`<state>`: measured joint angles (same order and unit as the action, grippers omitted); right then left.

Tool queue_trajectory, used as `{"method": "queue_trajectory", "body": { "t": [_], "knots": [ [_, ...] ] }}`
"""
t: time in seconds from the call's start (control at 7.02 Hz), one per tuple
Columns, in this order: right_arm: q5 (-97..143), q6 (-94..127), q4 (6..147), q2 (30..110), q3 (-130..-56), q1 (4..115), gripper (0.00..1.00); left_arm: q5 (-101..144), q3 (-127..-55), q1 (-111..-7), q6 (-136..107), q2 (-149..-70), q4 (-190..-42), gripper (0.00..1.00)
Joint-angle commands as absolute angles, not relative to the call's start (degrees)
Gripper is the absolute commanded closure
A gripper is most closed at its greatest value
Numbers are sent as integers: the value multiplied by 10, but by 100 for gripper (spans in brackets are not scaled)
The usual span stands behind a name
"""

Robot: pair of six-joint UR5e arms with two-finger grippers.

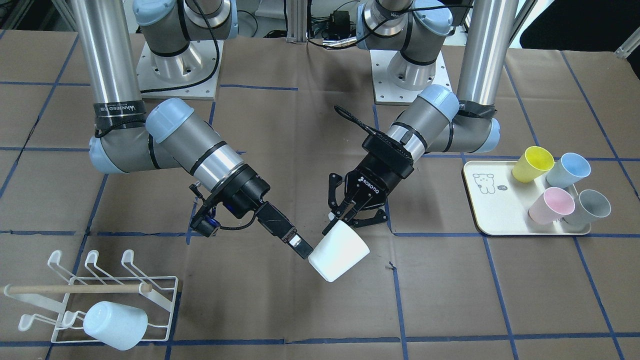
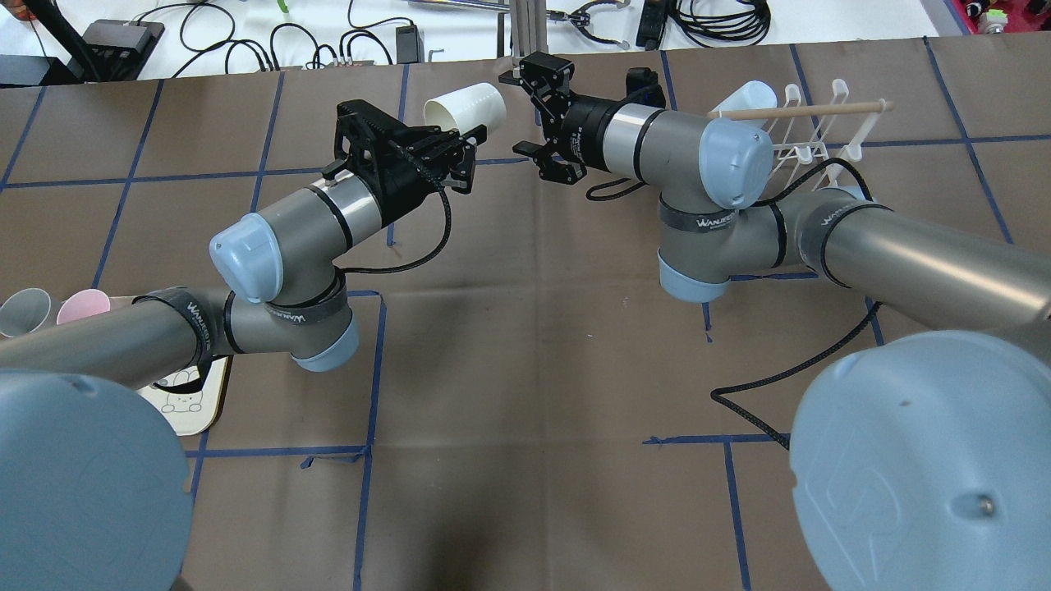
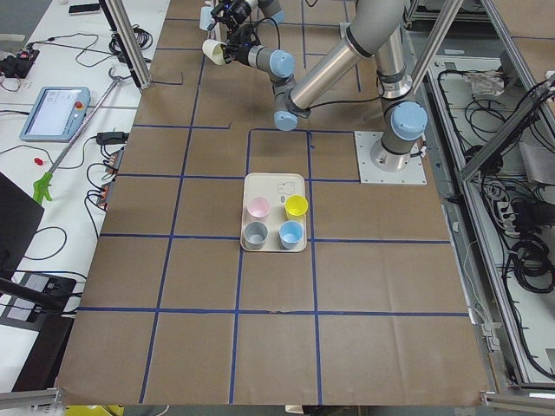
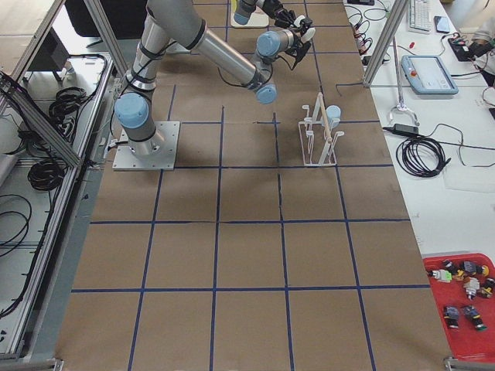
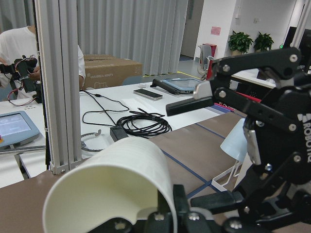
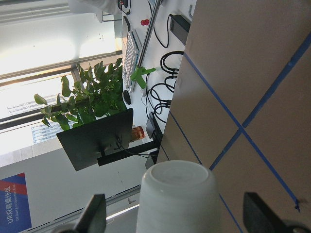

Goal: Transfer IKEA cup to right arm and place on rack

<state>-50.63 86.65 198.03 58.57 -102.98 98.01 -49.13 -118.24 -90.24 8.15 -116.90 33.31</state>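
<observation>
Cup [image 1: 340, 252] gripped by left tool [image 1: 336, 220]; right tool [image 1: 300, 246] seemingly straddles base.

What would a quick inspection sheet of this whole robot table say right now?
Surface: brown paper table, blue tape grid.
Job's things: white cup held between the arms; rack bearing one pale cup.
Clutter: cream tray with yellow cup, blue cup, pink cup, grey cup.
Grippers: left gripper shut on the white cup's rim; right gripper open, fingers either side of its base, not touching.
Cables: black cable looping below the right arm.
Surroundings: bench with control tablet; a person beyond.
</observation>
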Motion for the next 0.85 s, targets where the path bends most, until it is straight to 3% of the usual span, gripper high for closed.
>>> {"method": "queue_trajectory", "body": {
  "t": [0.0,0.71],
  "knots": [
    [-506,875,1980,580,-1023,983,1,-491,-1183,-904,82,-1169,333,100],
    [-513,891,1978,565,-1008,995,1,-491,-1183,-905,82,-1169,333,100]
  ]
}}
